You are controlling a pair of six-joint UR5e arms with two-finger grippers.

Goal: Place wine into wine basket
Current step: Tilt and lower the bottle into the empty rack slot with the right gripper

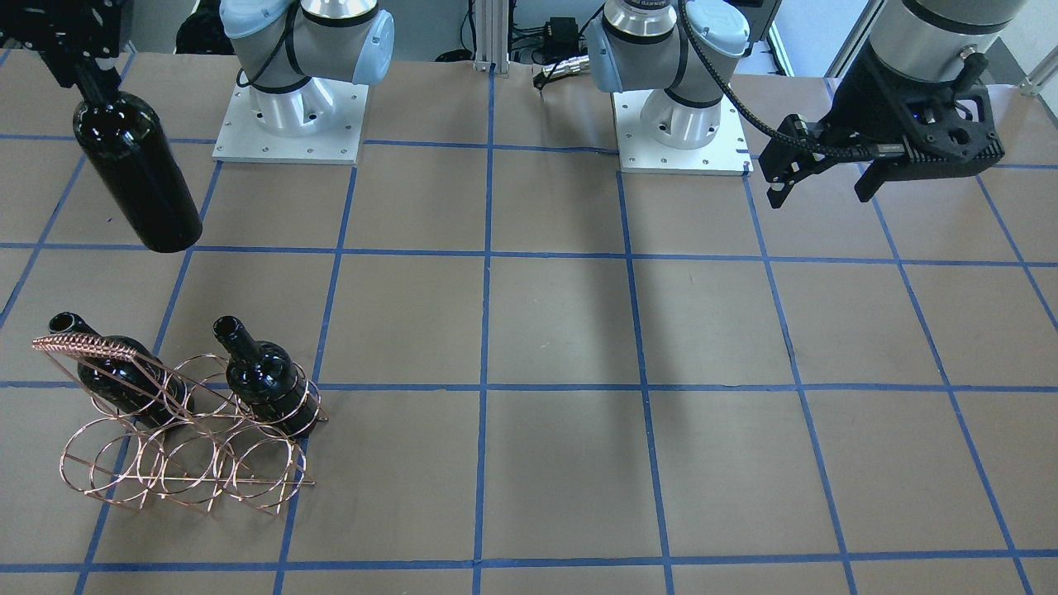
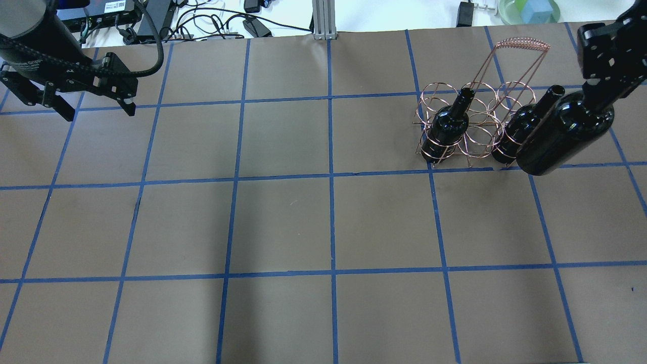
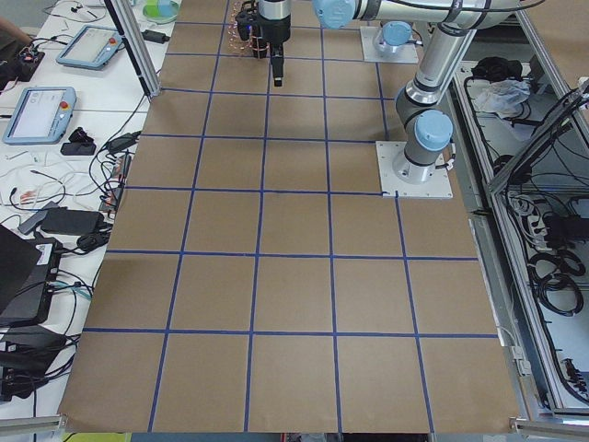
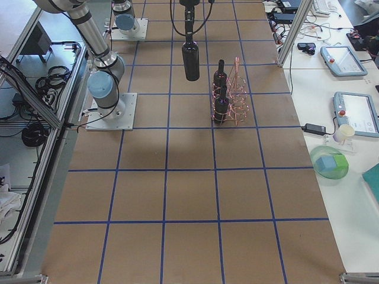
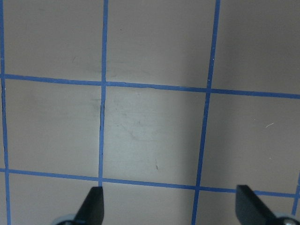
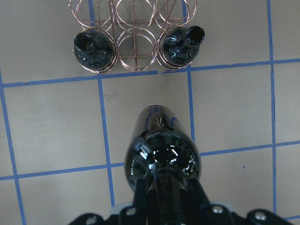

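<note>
My right gripper (image 1: 87, 70) is shut on the neck of a near-black wine bottle (image 1: 136, 173). The bottle hangs upright above the table, on the robot's side of the basket; it also shows in the overhead view (image 2: 566, 134) and the right wrist view (image 6: 161, 154). The copper wire wine basket (image 1: 83, 345) (image 2: 523, 44) (image 6: 136, 70) stands on the table. Two look-alike bottles (image 1: 124, 376) (image 1: 269, 380) stand in its end rings nearest the robot; the middle ring between them is empty. My left gripper (image 1: 822, 192) (image 2: 98, 112) (image 5: 171, 206) is open and empty, far from the basket.
Both arm bases (image 1: 289, 124) (image 1: 682, 132) stand on the brown table with its blue tape grid. Cables and boxes (image 2: 212, 20) lie beyond the far edge. Operator tables with tablets (image 4: 340, 59) stand alongside.
</note>
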